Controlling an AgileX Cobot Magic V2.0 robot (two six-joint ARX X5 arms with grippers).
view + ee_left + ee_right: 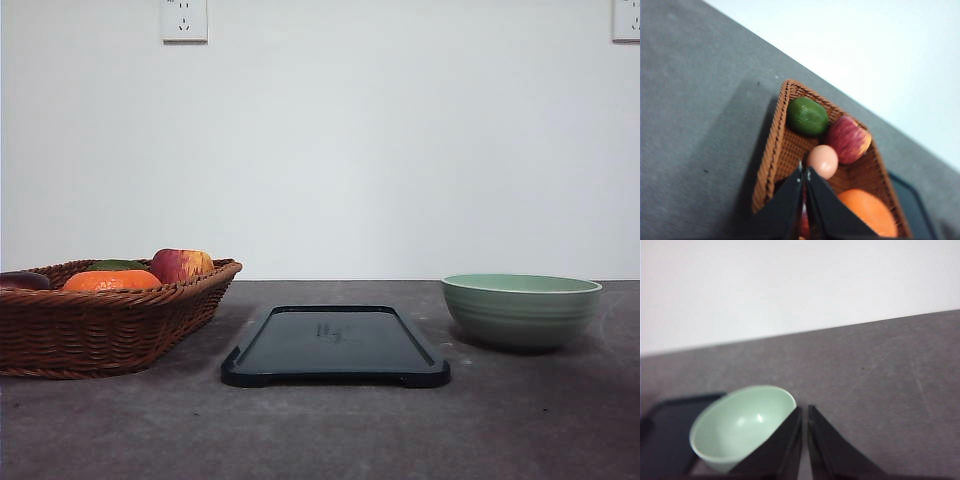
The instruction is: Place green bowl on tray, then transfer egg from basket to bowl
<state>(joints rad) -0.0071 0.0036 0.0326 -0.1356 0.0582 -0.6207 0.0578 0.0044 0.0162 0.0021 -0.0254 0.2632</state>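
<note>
Basket (110,315) at table's (320,430) left: holds egg (822,161), green lime-like fruit (807,116), red apple (848,139), orange (867,212) (dark item at near edge, unclear). Tray (335,345) centre, bare. Green bowl (520,310) right of tray, on table, apart from it, nothing inside. Left gripper (804,172) short of basket, fingers pressed together, grasping nothing. Right gripper (804,410) beside bowl, likewise clenched on nothing.
</note>
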